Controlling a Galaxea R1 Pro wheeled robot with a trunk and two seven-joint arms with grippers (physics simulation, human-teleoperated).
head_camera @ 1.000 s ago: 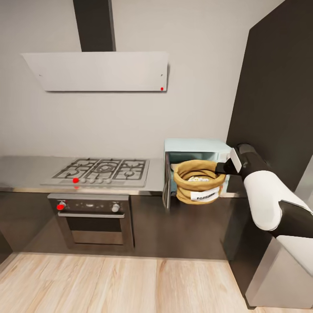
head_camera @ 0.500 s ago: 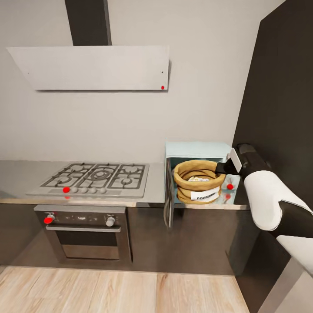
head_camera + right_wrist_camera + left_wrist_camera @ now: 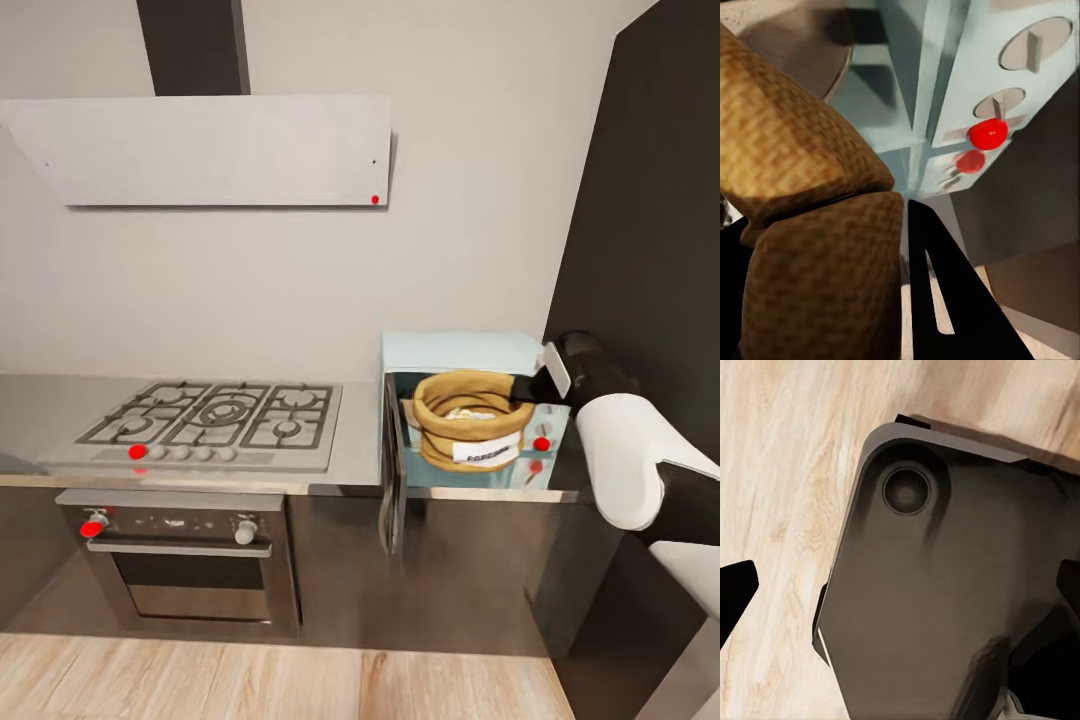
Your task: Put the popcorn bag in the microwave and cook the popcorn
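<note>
grey countertop point(image 3: 40, 400) runs under a flat hood point(image 3: 215, 150), with the gas hob point(image 3: 210, 420) at its middle and the oven point(image 3: 180, 560) below. at its far right the microwave point(image 3: 455, 350) stands open, its door point(image 3: 392, 470) swung out edge-on over the wood floor point(image 3: 250, 685). the popcorn bag point(image 3: 472, 420) sits in the doorway, its label partly readable as "popcorn", pale popcorn point(image 3: 462, 412) inside. the right gripper point(image 3: 524, 388) reaches in level from the right, clamped on the bag's rim. the left gripper point(image 3: 900, 607) hangs spread over the robot's dark base point(image 3: 945, 607).

The right arm point(image 3: 622, 455) has a glossy white rounded shell, black joints and a black wrist; its fingers point(image 3: 945, 300) are flat black blades.
</note>
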